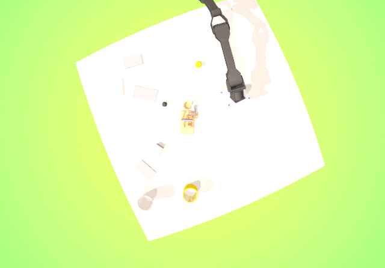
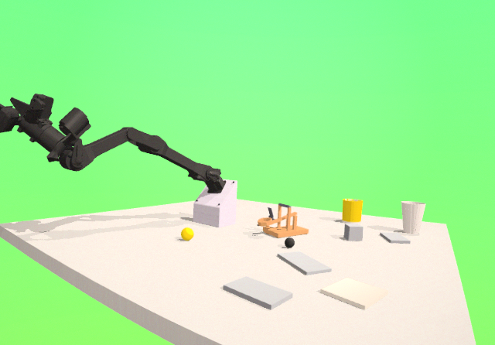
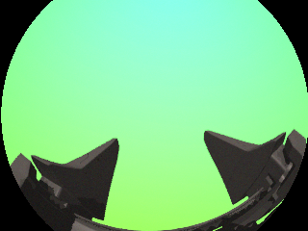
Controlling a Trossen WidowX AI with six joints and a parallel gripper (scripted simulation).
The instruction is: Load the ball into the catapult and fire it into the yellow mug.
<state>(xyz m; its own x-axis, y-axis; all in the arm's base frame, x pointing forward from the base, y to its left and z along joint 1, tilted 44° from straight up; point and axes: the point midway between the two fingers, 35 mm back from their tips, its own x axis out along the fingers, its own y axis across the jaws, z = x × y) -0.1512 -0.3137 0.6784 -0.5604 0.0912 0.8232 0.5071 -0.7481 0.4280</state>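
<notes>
The claw [image 3: 161,137] is spread with nothing in it, pointed off the surface [image 1: 248,140] [image 2: 139,261], away from the catapult [image 1: 187,128] [image 2: 285,230]. Two balls lie near the catapult: a yellow one [image 1: 198,64] [image 2: 186,233] and, nearer it, a black one [image 1: 164,104] [image 2: 289,242]. The task names no colour, so the wrong ball could get loaded. Either may roll if a finger clips it. The light catapult could skid when pressed, spoiling its aim at the mug [image 1: 190,193] [image 2: 352,210].
</notes>
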